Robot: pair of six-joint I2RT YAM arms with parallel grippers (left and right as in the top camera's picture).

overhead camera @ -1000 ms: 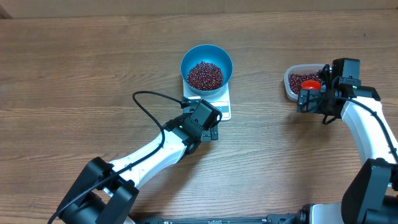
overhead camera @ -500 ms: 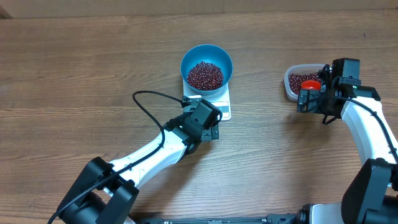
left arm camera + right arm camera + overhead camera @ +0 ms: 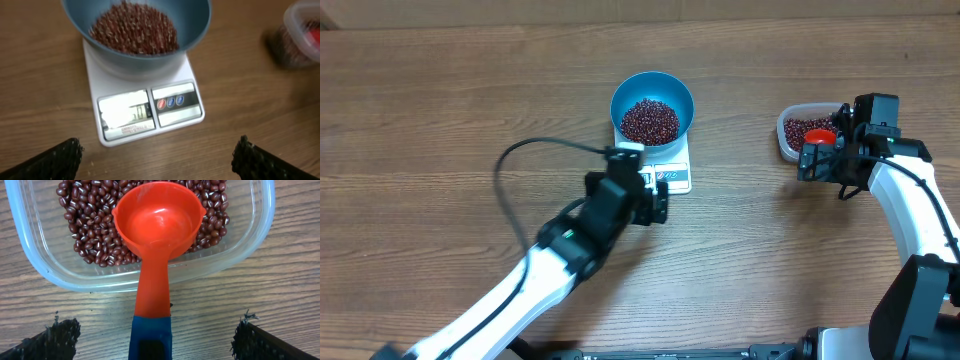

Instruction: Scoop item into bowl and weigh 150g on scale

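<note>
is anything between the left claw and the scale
Nothing visible: the open left claw faces the scale, and only table shows between them.

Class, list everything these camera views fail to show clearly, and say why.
Reading on the white flat kitchen scale: washed out by glare in the left wrist view, too small overhead.
Round blue plastic bowl: far rim cut off by the left wrist view's top edge.
Orange plastic scoop: handle end cut off at the right wrist view's bottom edge.
</note>
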